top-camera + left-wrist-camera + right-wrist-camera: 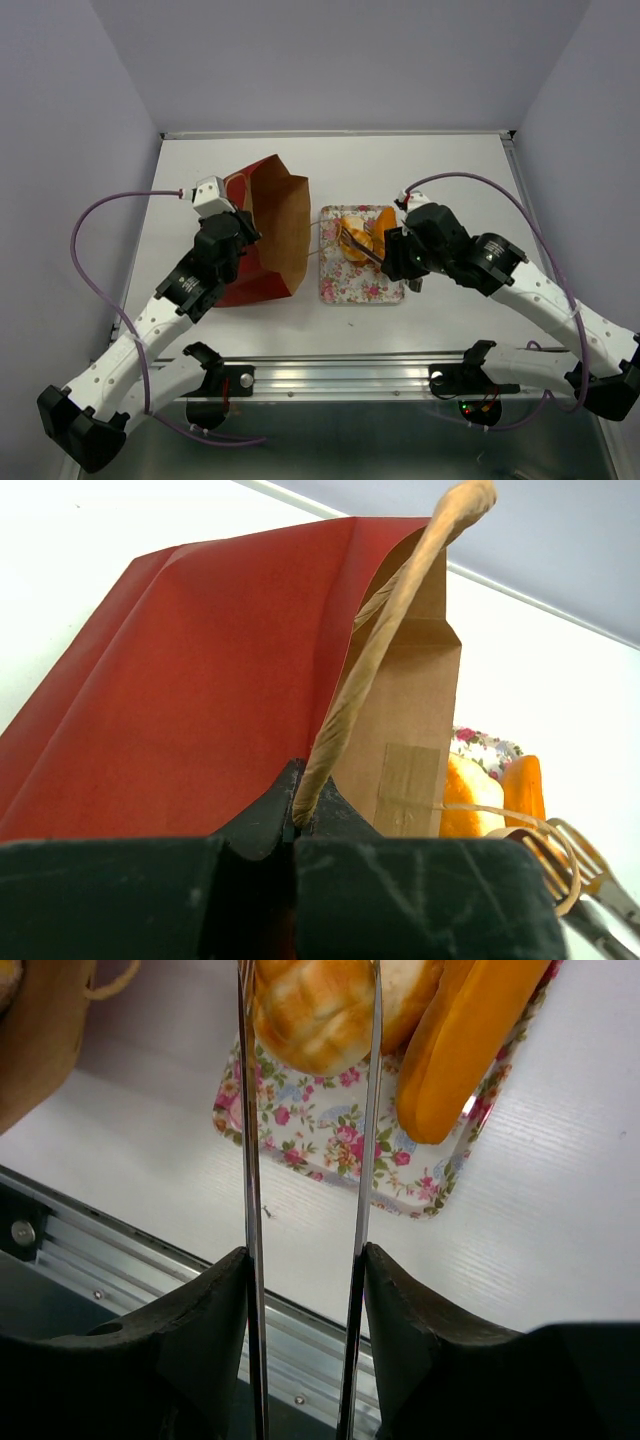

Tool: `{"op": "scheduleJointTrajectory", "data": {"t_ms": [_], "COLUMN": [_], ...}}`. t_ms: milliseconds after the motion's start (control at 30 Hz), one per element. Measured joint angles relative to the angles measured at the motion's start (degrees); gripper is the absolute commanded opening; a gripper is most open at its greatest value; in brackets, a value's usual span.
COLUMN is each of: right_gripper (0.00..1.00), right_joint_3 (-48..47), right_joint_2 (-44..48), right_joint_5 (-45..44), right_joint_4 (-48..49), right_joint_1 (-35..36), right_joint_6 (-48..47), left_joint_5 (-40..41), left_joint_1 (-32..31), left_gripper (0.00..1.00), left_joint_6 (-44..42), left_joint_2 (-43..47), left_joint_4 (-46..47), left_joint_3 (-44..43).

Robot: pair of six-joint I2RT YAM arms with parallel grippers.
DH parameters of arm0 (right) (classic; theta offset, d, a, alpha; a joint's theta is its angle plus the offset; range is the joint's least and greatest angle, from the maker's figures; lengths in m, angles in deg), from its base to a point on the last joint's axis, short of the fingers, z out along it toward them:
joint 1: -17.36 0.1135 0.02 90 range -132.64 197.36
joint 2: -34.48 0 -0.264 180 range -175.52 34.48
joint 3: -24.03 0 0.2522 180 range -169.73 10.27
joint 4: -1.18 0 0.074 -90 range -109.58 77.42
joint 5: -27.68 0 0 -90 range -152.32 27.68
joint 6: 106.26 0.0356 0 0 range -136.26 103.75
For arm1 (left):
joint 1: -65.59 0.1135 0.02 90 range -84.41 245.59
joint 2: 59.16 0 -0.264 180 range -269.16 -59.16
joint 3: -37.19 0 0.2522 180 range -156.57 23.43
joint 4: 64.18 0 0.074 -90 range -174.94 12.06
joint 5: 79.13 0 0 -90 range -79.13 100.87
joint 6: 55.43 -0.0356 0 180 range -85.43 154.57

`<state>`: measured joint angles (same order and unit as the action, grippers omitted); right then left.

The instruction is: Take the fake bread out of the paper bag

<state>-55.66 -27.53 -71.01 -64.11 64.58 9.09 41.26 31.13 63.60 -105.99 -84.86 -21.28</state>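
1. Fake bread (315, 1010): glossy golden-orange toy pastries. Straight ahead of the right claw (305, 1255) sits a round bun with a paler, cross-scored crust. A long, smooth orange loaf (470, 1050) lies just beside the bun, on the claw's right. A further piece shows only in part behind the bun. One more piece shows in part inside the paper bag (270, 230).
2. Tray (330, 1145): a flat rectangular tray with a pink-and-blue floral print, resting on the white table (560, 1210) directly in front of the right claw. The visible bread outside the bag rests on it, and one end of the loaf reaches almost to the tray's rim.
3. Paper bag: red outside and brown kraft inside. It lies on its side ahead of the left claw (300, 820), with its open mouth turned toward the tray and close to it. A taped patch shows on the inner wall.
4. Left claw: clenched on one twisted cord handle (380, 640) of the bag, which rises from between the closed fingers toward the bag's rim. A second, thinner cord handle (480, 810) trails from the bag's mouth toward the tray.
5. Right claw: grasping a pair of metal tongs (247, 1140), one arm pressed against the inner face of each finger. The two arms run forward and flank the round bun on either side. Whether the bun is pinched or lifted cannot be told.
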Motion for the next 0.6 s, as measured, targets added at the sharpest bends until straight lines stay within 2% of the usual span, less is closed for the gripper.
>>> {"op": "scheduleJointTrajectory", "data": {"t_ms": [233, 400, 467, 600], "right_gripper": [0.49, 0.49, 0.50, 0.58], "right_joint_3": [-1.7, 0.2, 1.8, 4.5], "right_joint_2": [0.5, -0.3, -0.7, -3.0], "right_joint_5": [-1.3, 4.6, 7.3, 10.3], "right_joint_4": [-0.7, -0.5, -0.5, -0.8], "right_joint_1": [0.0, 0.0, 0.0, 0.0], "right_joint_6": [0.0, -0.8, -1.2, -1.6], "left_joint_5": [-0.3, -0.4, -0.3, -0.3], "left_joint_1": [0.0, 0.0, 0.0, 0.0], "left_gripper": [0.00, 0.00, 0.00, 0.00], "left_joint_6": [-0.3, -0.3, -0.3, -0.3], "left_joint_2": [-1.0, -1.0, -1.0, -1.0], "left_joint_4": [0.7, 0.7, 0.7, 0.7], "left_joint_3": [0.0, 0.0, 0.0, 0.0]}}
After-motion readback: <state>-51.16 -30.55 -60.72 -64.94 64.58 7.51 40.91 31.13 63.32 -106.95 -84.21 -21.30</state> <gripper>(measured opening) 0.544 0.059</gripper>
